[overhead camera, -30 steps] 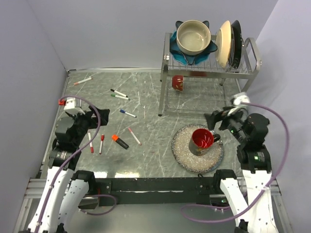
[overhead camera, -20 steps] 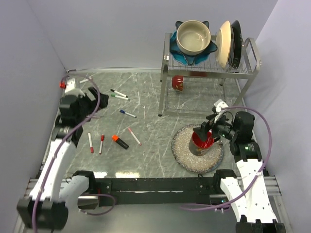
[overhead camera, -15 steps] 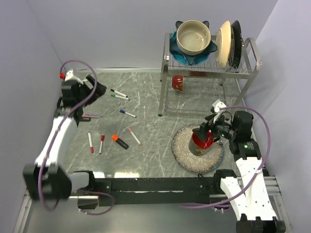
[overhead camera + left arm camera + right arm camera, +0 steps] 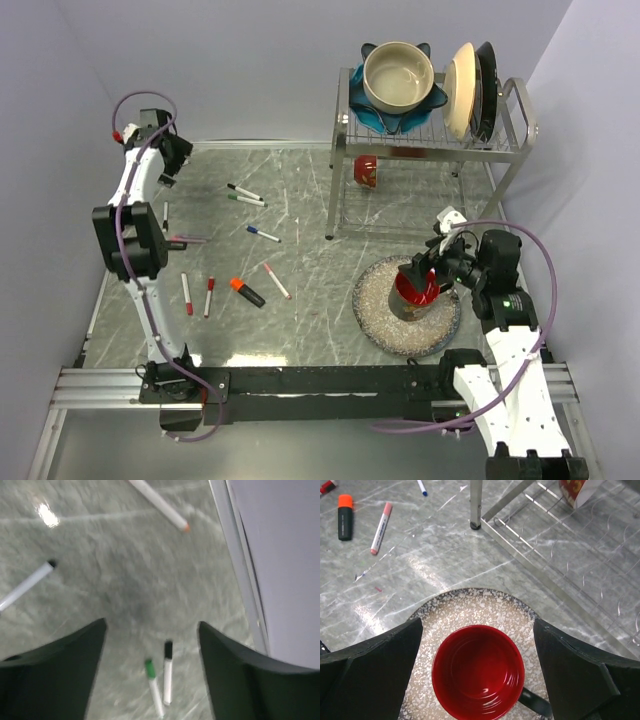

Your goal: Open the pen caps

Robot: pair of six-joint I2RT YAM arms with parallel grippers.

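Several capped markers lie on the grey marble table. In the top view a black-capped one [image 4: 243, 190] and a green-capped one [image 4: 246, 201] lie at the back, with a blue-capped one [image 4: 263, 234], a pink one [image 4: 277, 280], an orange-capped highlighter [image 4: 247, 291] and two red ones [image 4: 186, 293] further forward. My left gripper [image 4: 165, 160] is stretched to the far back-left corner, open and empty. Its wrist view shows the gripper [image 4: 151, 627] above the green cap [image 4: 149, 668] and black cap [image 4: 168, 649]. My right gripper [image 4: 478, 625] hangs open over a red mug [image 4: 478, 670].
The mug stands on a speckled plate [image 4: 375, 315]. A metal dish rack [image 4: 430, 140] at the back right holds a bowl [image 4: 398, 75] and upright plates, with a red cup [image 4: 366, 171] beneath. Side walls stand close on the left and right.
My left arm has swung from the front left out to the far back-left corner. My right gripper moved in over the red mug and has stayed there.
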